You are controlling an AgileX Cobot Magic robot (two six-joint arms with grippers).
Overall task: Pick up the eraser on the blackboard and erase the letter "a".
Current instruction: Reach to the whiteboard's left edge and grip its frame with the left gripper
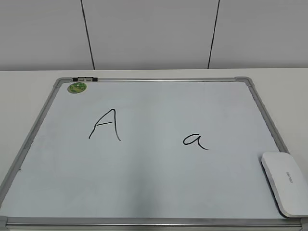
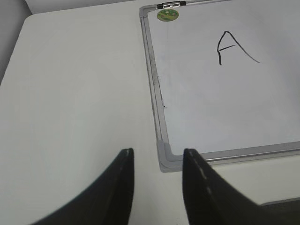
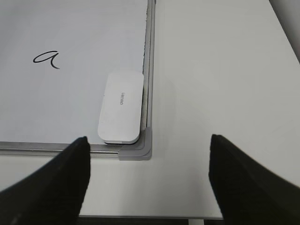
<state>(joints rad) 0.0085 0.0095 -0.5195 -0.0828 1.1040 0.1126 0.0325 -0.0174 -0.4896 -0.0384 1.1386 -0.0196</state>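
The blackboard (image 1: 144, 178) is a white board with a silver frame, lying flat on the table. The small letter "a" (image 1: 195, 141) is written right of its middle; it also shows in the right wrist view (image 3: 47, 59). The white eraser (image 1: 285, 183) lies in the board's near right corner, seen in the right wrist view (image 3: 121, 106) against the frame. My right gripper (image 3: 149, 159) is open and empty, above the table just in front of that corner. My left gripper (image 2: 157, 161) is open and empty, by the board's near left corner (image 2: 166, 157). Neither gripper shows in the exterior view.
A larger capital "A" (image 1: 105, 124) is written on the left half of the board. A round green sticker (image 1: 76, 87) sits at the far left corner. Bare white table (image 2: 70, 93) lies left of the board and right of it (image 3: 220, 70). A grey wall stands behind.
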